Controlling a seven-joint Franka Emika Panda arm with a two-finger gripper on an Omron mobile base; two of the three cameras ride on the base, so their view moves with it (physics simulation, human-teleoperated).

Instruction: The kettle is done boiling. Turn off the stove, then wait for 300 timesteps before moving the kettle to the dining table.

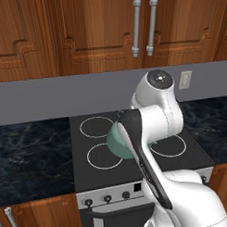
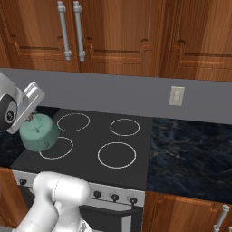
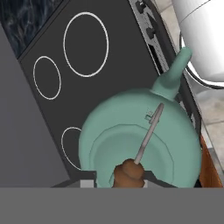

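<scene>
The kettle (image 2: 40,132) hangs just above the stove's (image 2: 136,149) front-left burner, my hand (image 3: 129,173) looks clamped on its handle, so I reckon we're mid-carry and next I need to back away toward the dining table.

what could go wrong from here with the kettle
1. The kettle appears lifted off the stove, with the gripper at its thin arched handle. It may swing or slip on that narrow handle.
2. Its spout points toward the knobs and the arm's white body; hot water could spill or the kettle could knock the arm.
</scene>
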